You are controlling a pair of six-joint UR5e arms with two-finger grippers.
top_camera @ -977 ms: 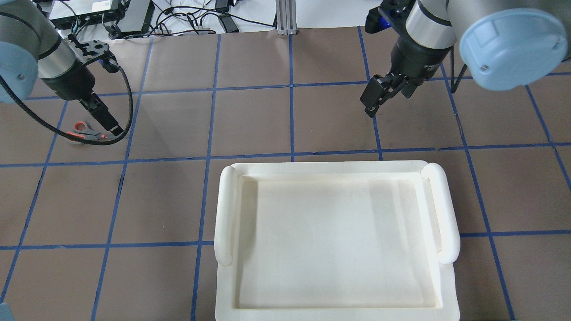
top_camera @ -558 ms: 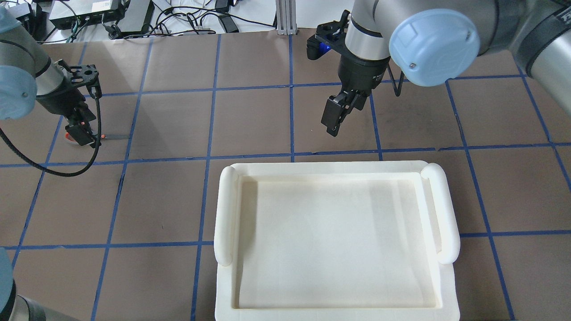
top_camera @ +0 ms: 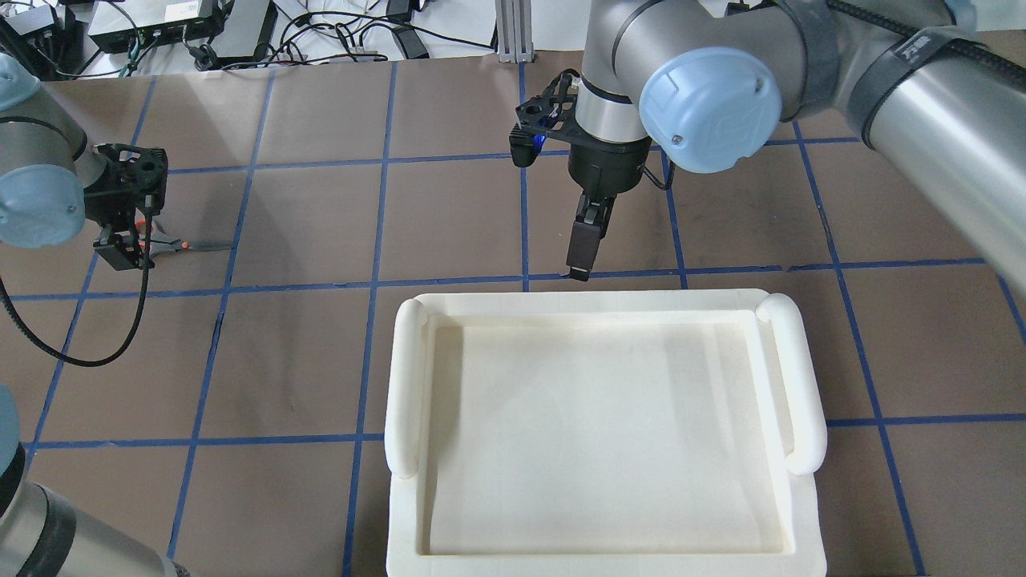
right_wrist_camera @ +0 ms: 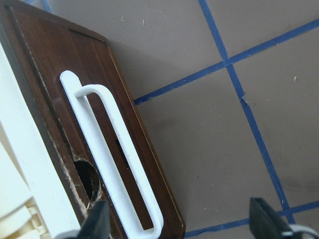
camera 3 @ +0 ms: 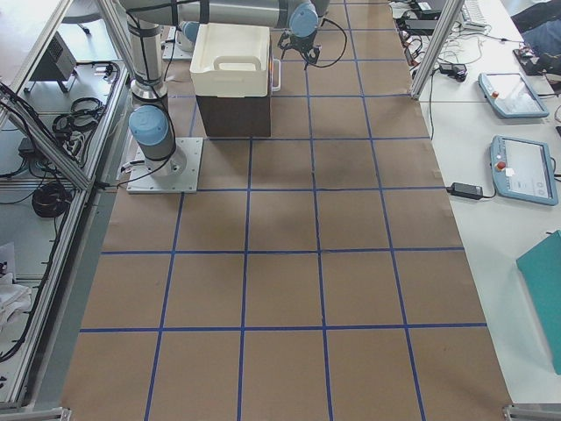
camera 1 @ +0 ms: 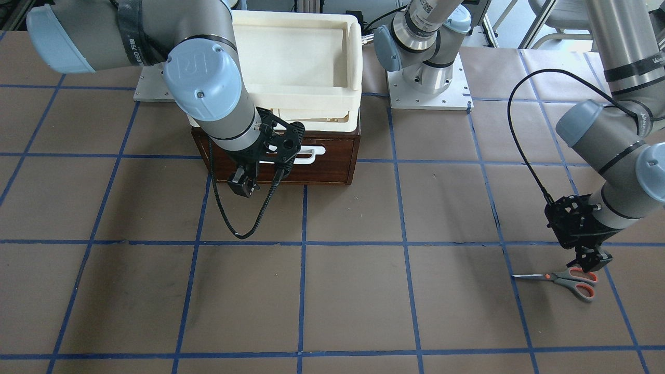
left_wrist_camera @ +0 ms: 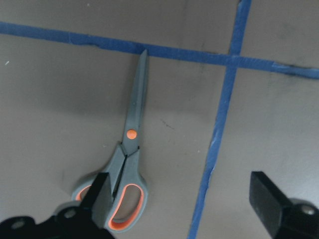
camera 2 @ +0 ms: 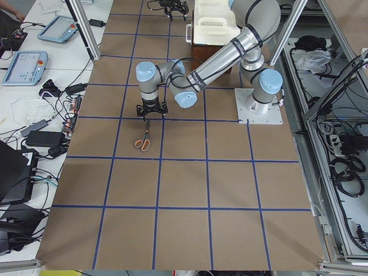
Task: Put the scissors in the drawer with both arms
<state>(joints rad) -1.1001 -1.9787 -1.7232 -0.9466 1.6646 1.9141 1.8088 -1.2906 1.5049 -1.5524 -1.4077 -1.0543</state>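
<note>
The scissors (camera 1: 563,279) lie flat and closed on the brown table, with grey handles lined orange-red; they also show in the left wrist view (left_wrist_camera: 130,149) and in the overhead view (top_camera: 192,246). My left gripper (camera 1: 589,259) hangs just above the handles, open and empty, and one of its fingers (left_wrist_camera: 99,199) is over a loop. The dark brown drawer (camera 1: 327,169) is shut under the cream tray. Its white bar handle (right_wrist_camera: 114,149) runs across the front. My right gripper (camera 1: 244,184) is open and empty in front of the drawer, close to the handle (camera 1: 311,154).
A cream-white plastic tray (top_camera: 405,377) sits on top of the drawer case. Blue tape lines grid the table. The arms' base plates (camera 1: 428,96) stand beside the drawer case. Cables and boxes (top_camera: 152,20) lie beyond the table's far edge.
My right arm has swung left and down to the drawer front. My left gripper has shifted left and turned above the scissors' handles. The scissors have not moved.
</note>
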